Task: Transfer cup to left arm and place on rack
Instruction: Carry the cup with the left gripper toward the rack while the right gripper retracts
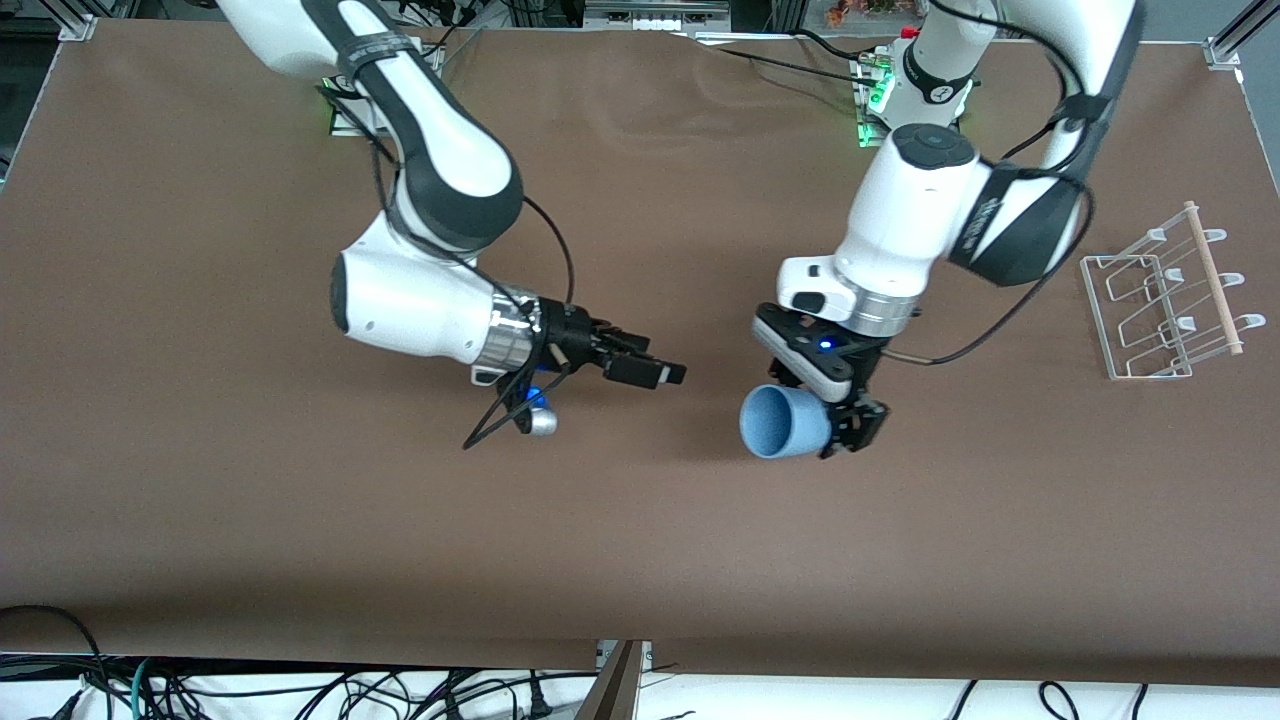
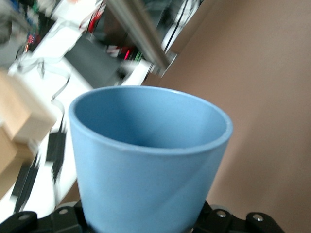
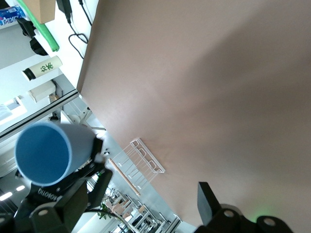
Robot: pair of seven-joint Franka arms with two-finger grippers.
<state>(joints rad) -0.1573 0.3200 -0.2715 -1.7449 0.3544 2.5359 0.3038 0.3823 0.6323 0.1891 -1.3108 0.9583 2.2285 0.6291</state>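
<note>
The cup (image 1: pixel 783 422) is held on its side in the closed left gripper (image 1: pixel 852 420), well apart from the rack (image 1: pixel 1165 300) at the left arm's table end, while the right gripper (image 1: pixel 655 368) is spread empty beside the cup.

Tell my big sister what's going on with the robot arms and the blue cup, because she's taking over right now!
Left gripper: shut on the cup, held tipped on its side in the air over the middle of the table.
Right gripper: open, holding nothing, over the table beside the cup with a clear gap between them.
Rack: stands at the left arm's end of the table, nothing on it.
Done: the cup is now in the left arm's grip.
Left: carry the cup over to the rack and set it there.
</note>
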